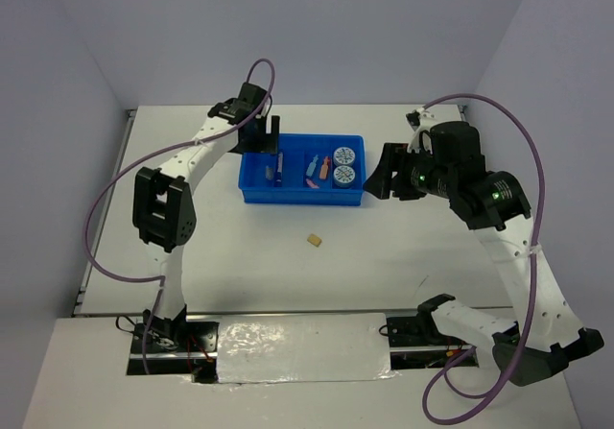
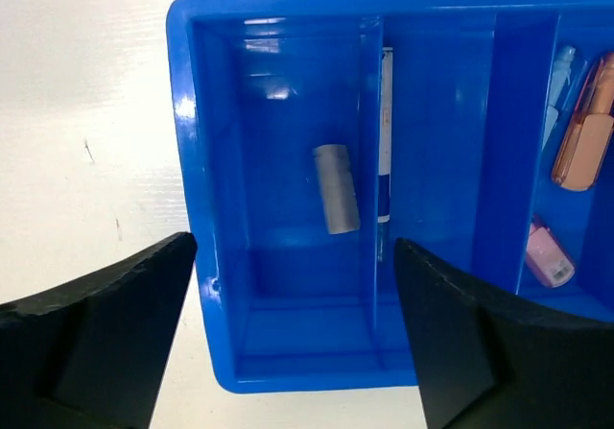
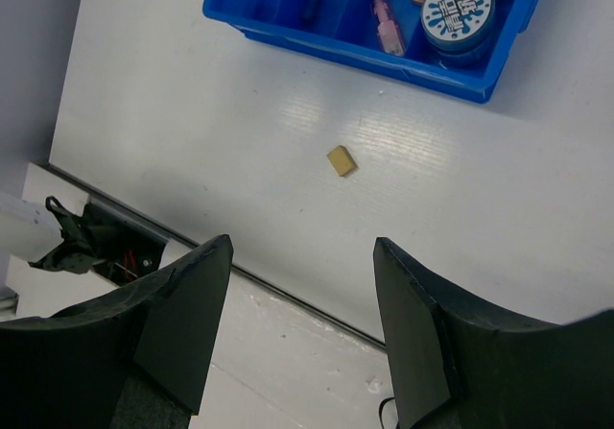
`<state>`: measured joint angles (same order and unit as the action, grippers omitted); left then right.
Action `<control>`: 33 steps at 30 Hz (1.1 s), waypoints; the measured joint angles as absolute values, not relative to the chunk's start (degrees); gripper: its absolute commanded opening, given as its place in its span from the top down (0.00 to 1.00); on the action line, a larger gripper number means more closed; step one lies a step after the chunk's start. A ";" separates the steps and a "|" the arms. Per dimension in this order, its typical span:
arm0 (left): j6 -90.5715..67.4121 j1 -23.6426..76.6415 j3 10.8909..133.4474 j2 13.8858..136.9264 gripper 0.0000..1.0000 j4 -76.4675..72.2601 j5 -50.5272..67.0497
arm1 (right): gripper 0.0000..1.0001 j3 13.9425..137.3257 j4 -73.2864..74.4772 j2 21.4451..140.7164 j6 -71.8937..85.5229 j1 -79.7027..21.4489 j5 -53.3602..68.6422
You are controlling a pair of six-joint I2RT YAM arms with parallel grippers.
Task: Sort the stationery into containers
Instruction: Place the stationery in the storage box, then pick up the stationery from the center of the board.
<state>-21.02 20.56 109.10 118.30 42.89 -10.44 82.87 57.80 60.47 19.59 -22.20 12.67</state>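
Left tool [image 2: 293, 251] hangs over the left end of the bright blue plastic tray [image 2: 178, 112] with its jaws spread wide and nothing between them. Below it a small grey eraser block [image 2: 336, 189] lies flat on the floor of the leftmost compartment, apart from the walls. The next compartment holds a blue-white pen [image 2: 385, 141], the third holds the pink and orange capsule-shaped pieces [image 2: 582, 141], and the rightmost holds the two round blue-white lidded tubs [image 1: 344, 154]. Only a small tan eraser block [image 3: 341, 160] is outside the tray, alone on the white bench [image 3: 192, 112] near the tray's front wall and well apart from both arms. The right tool [image 3: 302, 242] hovers above the bench off the tray's right end, jaws parted and empty, its camera looking down at that block. The tan block is likely light, firm and a little rubbery, so it should neither slip nor crush. It sits low, though, and may skid or tip if one finger arrives first. The best hold, I judge, is across two opposite flat sides, with the fingers squared to its turned edges and lowered almost to the bench.
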 measured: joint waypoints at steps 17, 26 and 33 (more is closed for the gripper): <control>-28.49 50.30 84.27 97.84 0.01 36.53 -10.15 | 0.31 83.79 57.89 60.62 18.31 -22.20 11.75; -26.70 55.27 77.45 108.62 0.01 30.30 -8.60 | 0.31 84.44 57.91 60.90 18.00 -22.13 11.73; -25.47 54.94 77.45 111.72 0.01 26.74 -8.82 | 0.31 84.07 58.02 59.94 18.00 -22.11 12.08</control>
<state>-25.47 54.94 77.45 111.72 26.74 -8.82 84.07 58.02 59.94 18.00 -22.11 12.08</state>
